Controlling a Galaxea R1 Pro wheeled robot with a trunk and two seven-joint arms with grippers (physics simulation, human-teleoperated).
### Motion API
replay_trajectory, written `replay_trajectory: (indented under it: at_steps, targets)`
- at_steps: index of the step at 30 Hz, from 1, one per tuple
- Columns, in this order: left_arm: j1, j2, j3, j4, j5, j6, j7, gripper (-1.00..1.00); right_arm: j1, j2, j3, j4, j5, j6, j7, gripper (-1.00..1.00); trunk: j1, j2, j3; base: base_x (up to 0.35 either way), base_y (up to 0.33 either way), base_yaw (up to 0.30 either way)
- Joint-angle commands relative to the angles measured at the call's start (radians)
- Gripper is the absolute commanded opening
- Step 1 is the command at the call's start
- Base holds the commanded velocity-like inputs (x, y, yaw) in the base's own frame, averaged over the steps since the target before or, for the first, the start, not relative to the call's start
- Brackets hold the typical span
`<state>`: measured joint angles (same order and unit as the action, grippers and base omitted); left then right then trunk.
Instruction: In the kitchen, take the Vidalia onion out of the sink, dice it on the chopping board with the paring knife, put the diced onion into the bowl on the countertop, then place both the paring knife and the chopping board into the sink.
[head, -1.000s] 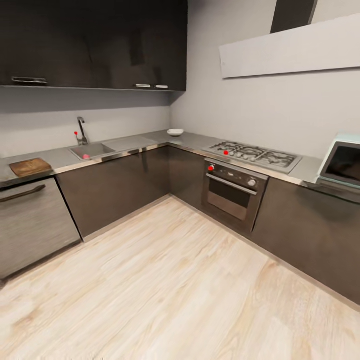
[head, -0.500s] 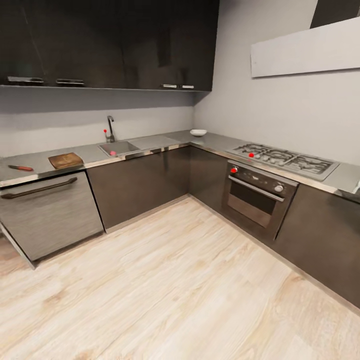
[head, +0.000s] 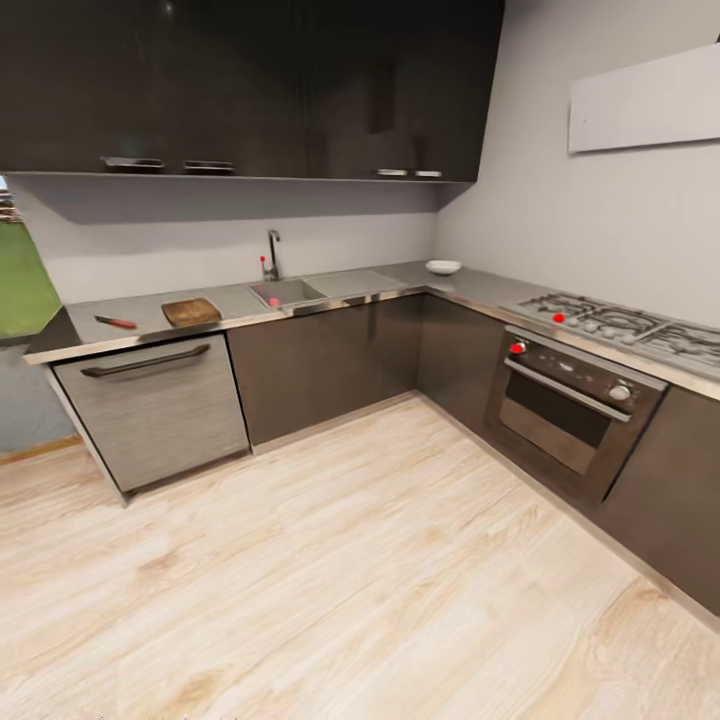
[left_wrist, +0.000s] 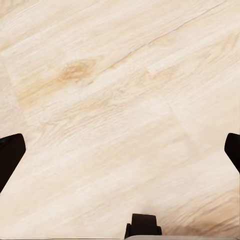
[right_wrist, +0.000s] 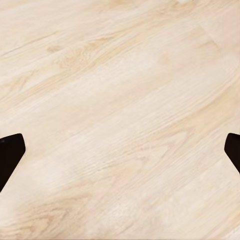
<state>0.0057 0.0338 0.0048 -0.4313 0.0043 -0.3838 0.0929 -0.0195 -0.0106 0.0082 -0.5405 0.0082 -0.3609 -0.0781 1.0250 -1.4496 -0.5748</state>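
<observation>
1. Sink (head: 288, 292) set in the desk (head: 140, 312) by the back wall; a small red thing inside near the faucet (head: 272, 254), too small to identify.
2. Chopping board (head: 191, 312) beside the sink, paring knife (head: 116, 322) further out near the desk's end.
3. Bowl (head: 443, 267) in the desk's corner; contents can't be told.
4. Wide bare wood floor (head: 340, 560) before the cabinets.
5. Left tool (left_wrist: 120, 155) and right tool (right_wrist: 120, 155) both spread wide, holding nothing, over the floor.

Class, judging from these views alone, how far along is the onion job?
Nothing looks done. The chopping board and paring knife lie on the countertop, beside the sink; the bowl sits far off in the corner. Both grippers hang open over wooden floor. Every step remains.
</observation>
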Motion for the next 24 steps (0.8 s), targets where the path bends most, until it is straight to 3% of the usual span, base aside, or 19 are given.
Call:
replay_trajectory:
  at_steps: [1,24]
  targets:
    - [0.000,0.000,0.000,-0.001,0.000,-0.001,0.002,1.00,0.000,0.000,0.001,0.001,0.001,-0.003,-0.003,1.00,0.000,0.000,-0.001,0.000,0.000,0.281]
    - [0.000,0.000,0.000,-0.001,0.000,-0.001,0.002,1.00,0.000,-0.002,0.001,0.001,0.001,-0.003,-0.003,1.00,0.000,0.000,-0.001,0.000,0.000,0.281]
